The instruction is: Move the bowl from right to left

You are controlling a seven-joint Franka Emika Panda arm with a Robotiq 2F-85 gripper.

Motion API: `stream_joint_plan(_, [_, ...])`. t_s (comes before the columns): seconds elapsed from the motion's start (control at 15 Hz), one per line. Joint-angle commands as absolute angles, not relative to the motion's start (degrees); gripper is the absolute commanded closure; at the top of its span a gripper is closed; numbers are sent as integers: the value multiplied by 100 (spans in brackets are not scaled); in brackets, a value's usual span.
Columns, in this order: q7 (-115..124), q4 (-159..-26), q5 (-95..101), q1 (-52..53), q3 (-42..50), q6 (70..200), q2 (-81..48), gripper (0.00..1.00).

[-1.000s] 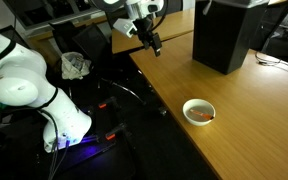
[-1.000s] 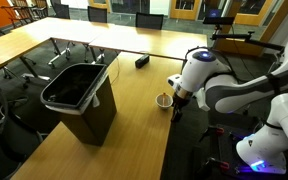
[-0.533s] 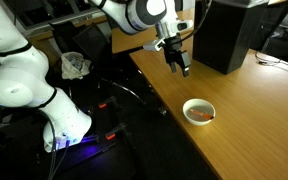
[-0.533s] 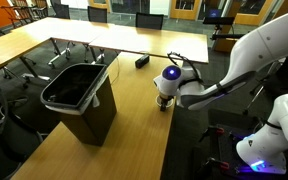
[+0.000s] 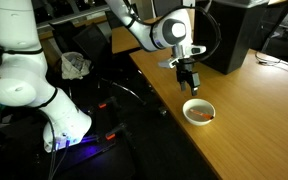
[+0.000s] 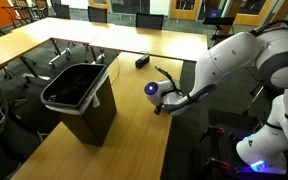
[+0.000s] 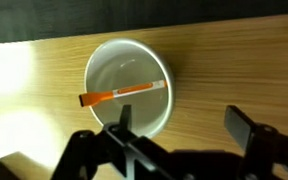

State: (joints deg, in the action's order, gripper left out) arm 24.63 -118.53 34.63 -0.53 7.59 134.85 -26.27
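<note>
The wooden table carries the white bowl and, well apart, a tall black box.

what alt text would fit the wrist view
A small white bowl sits on a wooden table, seen from above, with an orange-and-white stick lying inside. The dark gripper hangs open at the bottom edge, one finger overlapping the bowl's rim.
</note>
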Motion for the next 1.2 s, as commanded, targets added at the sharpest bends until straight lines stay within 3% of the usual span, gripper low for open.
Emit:
stream_joint_plan(0.0, [2594,-11434,3370,203,1007,13088,-3040,1])
stream_joint_plan(0.07, [2550,-11373,3347,225,1033,13049,-3135,26])
stream_joint_plan(0.2, [2480,-11288,3245,210,1042,13014,-3285,31])
stream_joint_plan(0.73, [2450,-11232,3064,168,1173,13142,-3473,94])
stream_joint_plan(0.87, [2409,-11289,2931,118,1149,13151,-3381,100])
stream_joint_plan(1.13, [2291,-11564,2402,40,1024,13326,-2999,97])
